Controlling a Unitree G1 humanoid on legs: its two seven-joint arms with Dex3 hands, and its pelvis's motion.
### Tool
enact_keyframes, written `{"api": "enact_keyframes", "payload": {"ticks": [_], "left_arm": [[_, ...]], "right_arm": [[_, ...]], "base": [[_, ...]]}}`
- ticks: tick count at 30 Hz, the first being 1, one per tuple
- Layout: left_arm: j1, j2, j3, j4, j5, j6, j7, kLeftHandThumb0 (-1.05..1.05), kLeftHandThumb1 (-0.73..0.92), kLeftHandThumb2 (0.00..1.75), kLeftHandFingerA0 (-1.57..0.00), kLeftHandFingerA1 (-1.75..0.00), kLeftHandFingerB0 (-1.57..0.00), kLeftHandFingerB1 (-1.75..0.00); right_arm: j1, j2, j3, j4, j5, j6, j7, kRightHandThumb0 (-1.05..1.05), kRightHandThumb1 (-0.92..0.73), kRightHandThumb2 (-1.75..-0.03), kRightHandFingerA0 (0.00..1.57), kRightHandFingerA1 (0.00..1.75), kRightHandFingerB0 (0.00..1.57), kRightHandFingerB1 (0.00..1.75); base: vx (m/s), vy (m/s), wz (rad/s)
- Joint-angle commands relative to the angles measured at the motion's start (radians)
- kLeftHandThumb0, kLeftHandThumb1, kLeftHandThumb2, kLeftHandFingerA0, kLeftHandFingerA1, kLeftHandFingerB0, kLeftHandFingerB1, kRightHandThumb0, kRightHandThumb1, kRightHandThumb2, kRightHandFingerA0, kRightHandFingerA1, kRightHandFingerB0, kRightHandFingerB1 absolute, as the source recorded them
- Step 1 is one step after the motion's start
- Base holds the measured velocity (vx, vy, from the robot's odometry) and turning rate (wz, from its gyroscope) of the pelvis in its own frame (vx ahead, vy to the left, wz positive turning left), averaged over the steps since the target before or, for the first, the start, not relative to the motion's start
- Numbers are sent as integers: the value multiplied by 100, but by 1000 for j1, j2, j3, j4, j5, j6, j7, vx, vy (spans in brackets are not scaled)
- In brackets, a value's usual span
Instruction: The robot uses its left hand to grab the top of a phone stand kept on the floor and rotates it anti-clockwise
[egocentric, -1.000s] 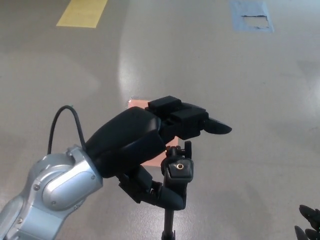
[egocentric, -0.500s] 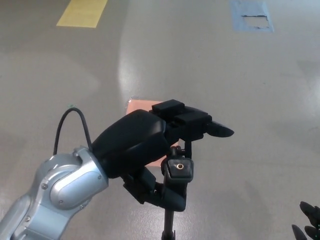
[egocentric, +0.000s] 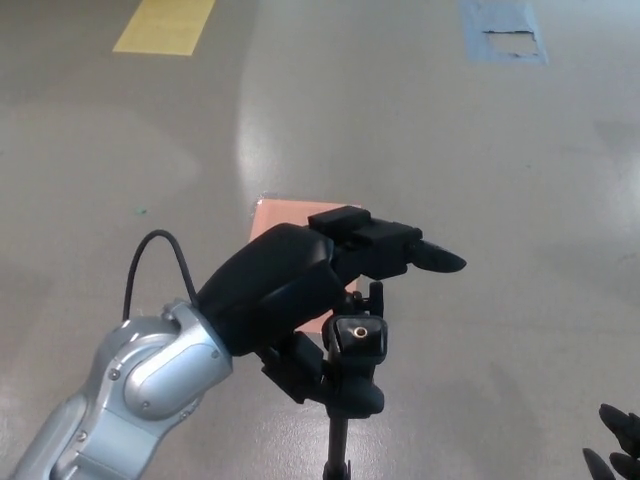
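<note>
Fingertips of my right hand (egocentric: 612, 450) just show at the bottom corner, too little to tell their state. Closer to centre, my left hand (egocentric: 300, 300) wraps the top of the phone stand (egocentric: 356, 340), thumb under, upper fingers (egocentric: 400, 250) reaching past it; I should tighten fully before twisting anti-clockwise, keeping the pole upright. Beyond lies a pink square (egocentric: 275, 215) on the floor (egocentric: 450, 150).

Single head view, down at floor (egocentric: 480, 170)

An industrial hall or lab: a bare, glossy grey concrete floor (egocentric: 420, 130) stretches beyond the robot hand (egocentric: 300, 290), marked with a yellow painted patch (egocentric: 165, 25) far ahead-left and blue tape (egocentric: 503, 32) far ahead-right.
</note>
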Motion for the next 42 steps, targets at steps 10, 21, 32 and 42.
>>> {"api": "enact_keyframes", "payload": {"ticks": [10, 21, 32, 42], "left_arm": [[-10, -16, -3, 71, 37, -95, 85, -75, 33, 68, -29, -43, -36, -52], [-10, -60, 20, 139, 14, -200, 183, -62, 38, 52, -65, -46, -64, -45], [-5, -98, 56, 180, 106, -288, 339, -70, 37, 81, -96, -69, -93, -64], [-4, -91, 49, 190, 116, -277, 337, -59, 48, 56, -107, -60, -100, -54]], "right_arm": [[-10, -17, -6, 4, 11, 23, 10, -65, -92, -69, 0, 25, 0, 10], [-15, -18, -2, 2, 7, 20, 4, -73, -73, -94, 0, 24, 0, 11], [-10, -16, -1, 6, 7, 18, 8, -73, -75, -109, 0, 29, 0, 22], [-18, -16, -5, 12, 11, 17, 9, -71, -73, -94, 0, 25, 0, 12]], "base": [[0, 0, 0], [0, 0, 0], [0, 0, 0], [0, 0, 0]]}}
